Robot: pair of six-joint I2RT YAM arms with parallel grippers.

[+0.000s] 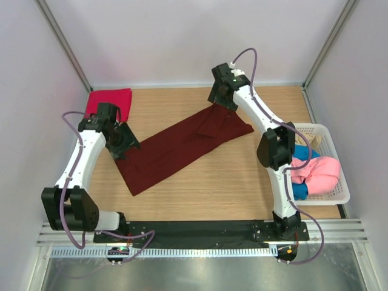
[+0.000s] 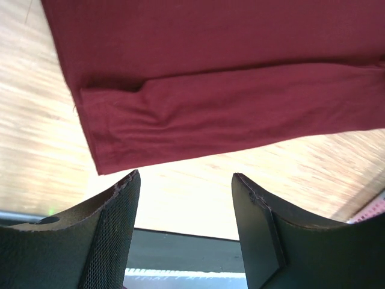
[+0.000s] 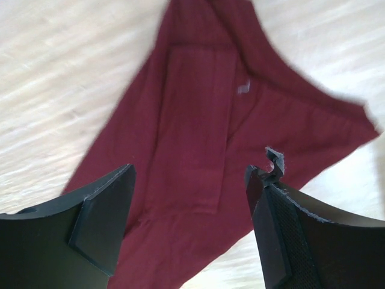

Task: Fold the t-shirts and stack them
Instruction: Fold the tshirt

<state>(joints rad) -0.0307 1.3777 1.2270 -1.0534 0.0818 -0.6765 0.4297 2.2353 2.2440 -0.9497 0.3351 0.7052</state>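
Observation:
A dark maroon t-shirt (image 1: 182,145) lies folded into a long strip, running diagonally across the table from front left to back right. My left gripper (image 1: 124,142) is open and empty above the strip's left end; the left wrist view shows the cloth corner (image 2: 198,114) just beyond the fingertips. My right gripper (image 1: 221,103) is open and empty above the strip's far right end, with maroon cloth (image 3: 198,150) between and below its fingers. A folded crimson-red t-shirt (image 1: 109,102) lies at the back left. Pink (image 1: 315,173) and blue (image 1: 301,189) t-shirts lie bunched in the basket.
A white slatted plastic basket (image 1: 330,142) stands at the right edge of the table. White enclosure walls surround the table. A black strip (image 1: 200,229) runs along the near edge by the arm bases.

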